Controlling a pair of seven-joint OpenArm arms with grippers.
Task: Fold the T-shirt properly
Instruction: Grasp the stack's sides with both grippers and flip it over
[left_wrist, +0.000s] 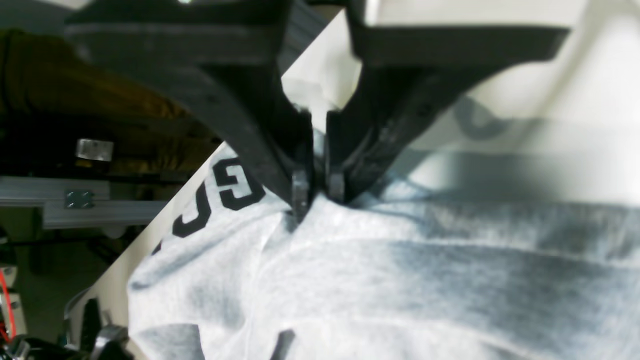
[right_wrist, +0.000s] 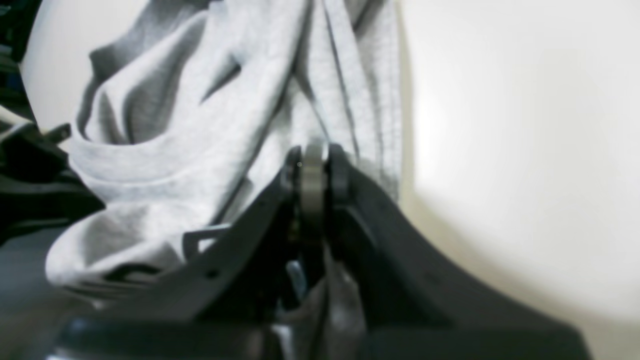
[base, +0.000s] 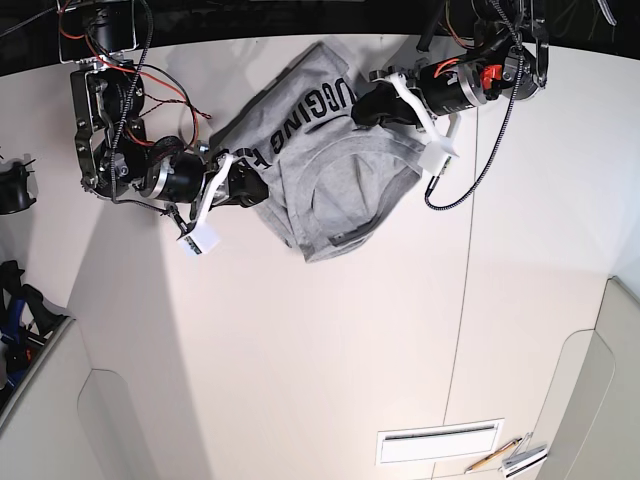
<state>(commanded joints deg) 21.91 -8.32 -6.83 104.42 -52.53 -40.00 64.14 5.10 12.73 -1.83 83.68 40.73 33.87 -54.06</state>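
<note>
Two claws: both pinching the T-shirt.
Left claw: clamping the right edge.
Right claw: clamping the left edge.
T-shirt: lying bunched between them on the far counter.

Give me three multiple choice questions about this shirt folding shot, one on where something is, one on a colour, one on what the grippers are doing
1. In the base view, where on the table does the T-shirt lie?
A. near the top edge
B. at the bottom edge
C. hanging off the right side

2. What colour is the lettering on the T-shirt?
A. red
B. black
C. white

3. What state are the left gripper and right gripper in?
A. both open above the cloth
B. only one shut
C. both shut on the T-shirt

Answers: 1 A, it is bunched between the two arms near the top edge. 2 B, the block letters are black on grey. 3 C, each wrist view shows the fingers pinching grey cloth.
</note>
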